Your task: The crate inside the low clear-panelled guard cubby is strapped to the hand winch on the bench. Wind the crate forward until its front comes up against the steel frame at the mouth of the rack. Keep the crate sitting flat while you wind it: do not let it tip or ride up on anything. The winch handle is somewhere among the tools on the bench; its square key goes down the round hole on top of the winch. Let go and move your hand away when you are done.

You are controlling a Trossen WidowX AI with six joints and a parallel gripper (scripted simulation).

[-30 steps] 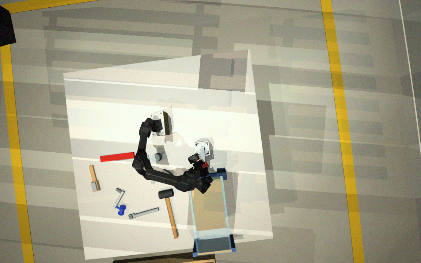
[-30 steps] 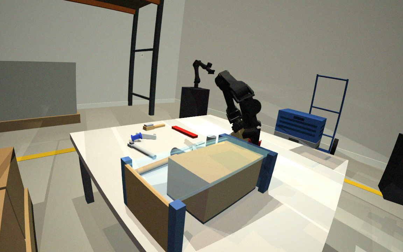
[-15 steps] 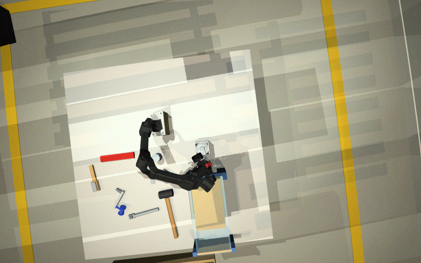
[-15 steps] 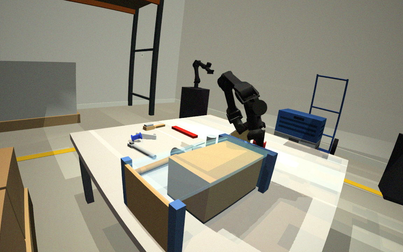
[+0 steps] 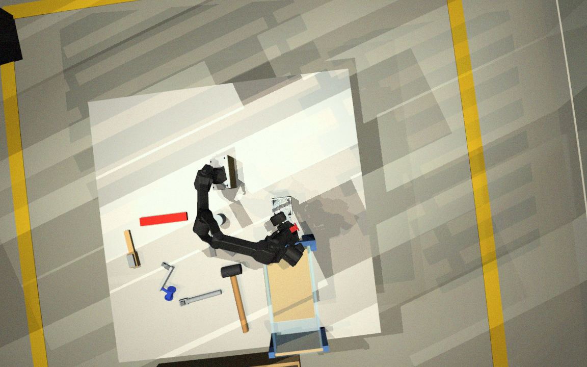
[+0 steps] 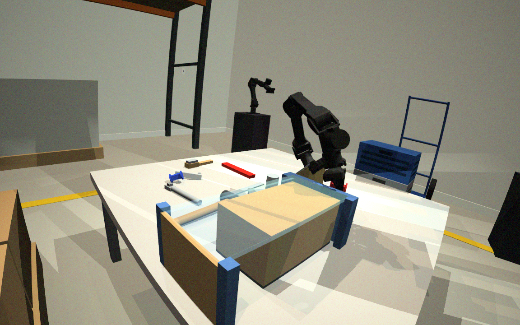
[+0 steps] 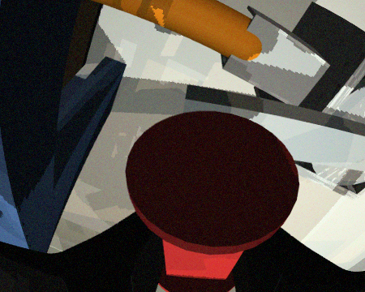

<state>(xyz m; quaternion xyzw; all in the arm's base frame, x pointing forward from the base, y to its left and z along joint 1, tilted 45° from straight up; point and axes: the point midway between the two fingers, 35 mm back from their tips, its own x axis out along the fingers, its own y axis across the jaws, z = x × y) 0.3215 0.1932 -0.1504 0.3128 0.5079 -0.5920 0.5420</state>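
Right now your gripper (image 5: 292, 229) is clamped narrowly on the red knob (image 7: 212, 181) of the winch handle, at six o'clock of the winch (image 5: 282, 206). Your crate (image 6: 278, 214) sits flat in the cubby (image 6: 228, 282), near its posts by the winch.

From where I'm standing the bench (image 6: 132, 178) has the guard cubby (image 6: 228, 278) on its near end, crate (image 6: 278, 210) inside it, pushed toward the far end. The arm (image 6: 314, 121) is just behind the cubby, with the gripper (image 5: 292, 229) down between cubby and winch (image 5: 283, 206). Tools lie on the far left: a crank (image 5: 167, 278), bar (image 5: 201, 297), brush (image 5: 131, 248), flat strip (image 5: 163, 219). A mallet (image 5: 236, 292) lies right alongside the cubby.
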